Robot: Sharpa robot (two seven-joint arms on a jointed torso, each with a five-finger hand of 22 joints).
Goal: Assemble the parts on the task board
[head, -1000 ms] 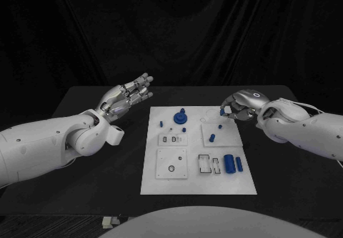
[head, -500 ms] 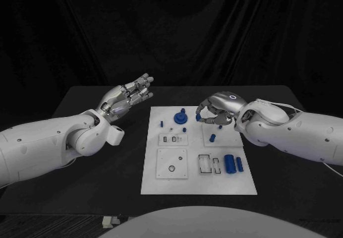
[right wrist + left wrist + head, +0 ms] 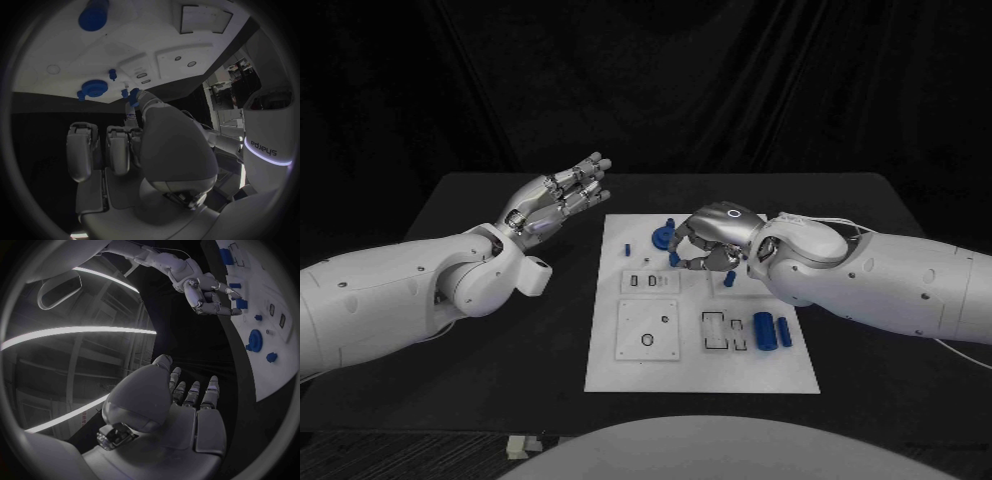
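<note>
Your right hand [image 3: 711,238] has moved left over the task board [image 3: 700,375], pinching a small blue part [image 3: 133,97]; your left hand [image 3: 560,195] stays open, empty.

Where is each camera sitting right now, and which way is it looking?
Head view: on the robot's head, looking down at the task board; both white arms, the left hand and the right hand show.
Left wrist view: behind the left hand, looking past it at the board's edge and the right hand.
Right wrist view: behind the right hand, facing the board.
Shared: all three show the blue round part.
</note>
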